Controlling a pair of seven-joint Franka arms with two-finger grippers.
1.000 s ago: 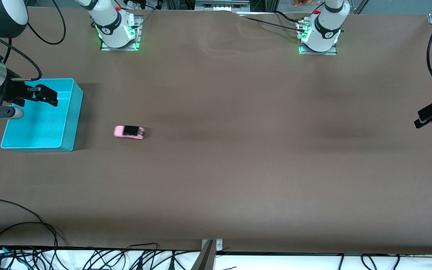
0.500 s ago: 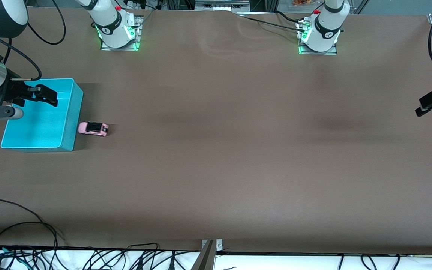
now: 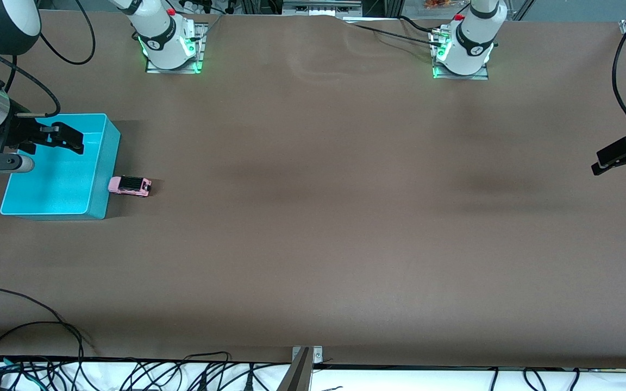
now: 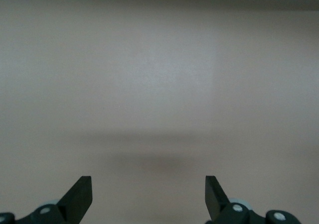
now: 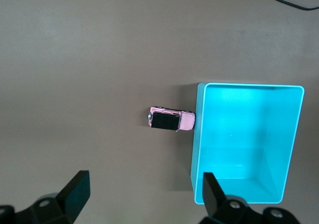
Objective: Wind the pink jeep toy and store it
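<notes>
One pink jeep toy (image 3: 129,185) has rolled across bench (image 3: 313,244) toward right arm's end, now stopped, nose against teal bin (image 3: 101,179) wall, outside it. Winding run looks done; storing left. Right gripper (image 3: 76,141) over bin, jaws wide, empty. Left gripper (image 3: 614,157) at frame edge, half cut off, wide, empty, waiting.

matt brown cloth-like table cover (image 3: 345,228); smooth glossy teal plastic bin (image 3: 101,179); shiny pink jeep toy (image 3: 129,185)
</notes>
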